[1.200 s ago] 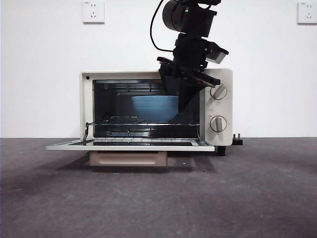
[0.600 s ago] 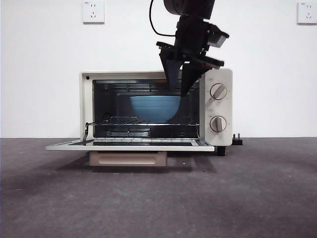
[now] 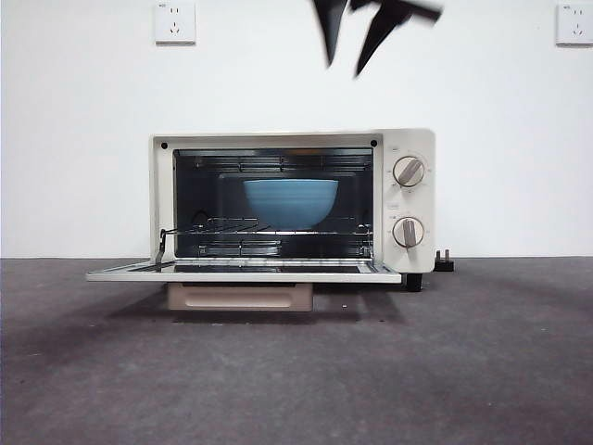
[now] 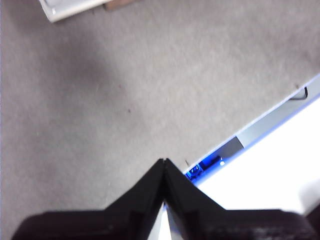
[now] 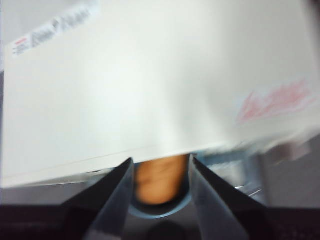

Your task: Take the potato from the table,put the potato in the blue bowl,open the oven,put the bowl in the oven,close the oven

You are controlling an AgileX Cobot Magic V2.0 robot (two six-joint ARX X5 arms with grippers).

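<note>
Bowl: the blue bowl (image 3: 290, 202) sits upright on the wire rack inside the oven (image 3: 292, 202), roughly centred in the cavity, rim up.
Potato: the potato (image 5: 159, 181) lies in that bowl; only the right wrist view shows it, an orange-brown lump just past the edge of the oven's top. Too blurred to tell a long axis.
Door: the oven door (image 3: 243, 273) hangs fully open, lying flat and level out over the desk (image 3: 296, 371) toward me. Its long axis runs side to side across the oven front.
Right pincer: the right pincer (image 3: 350, 42) is high above the oven, over its right half, jaws apart at a middling gap and empty, tips pointing down.
Left pincer: the left pincer (image 4: 164, 167) is pressed together, holding nothing, over bare desk off to the side, with only a corner of the open door in its view.
What the next move turns on: I judge closing is all that remains. The door's front lip lies below and forward of the right pincer, which looks the nearer arm; the lip would have to be lifted from beneath and swung up and back.
</note>
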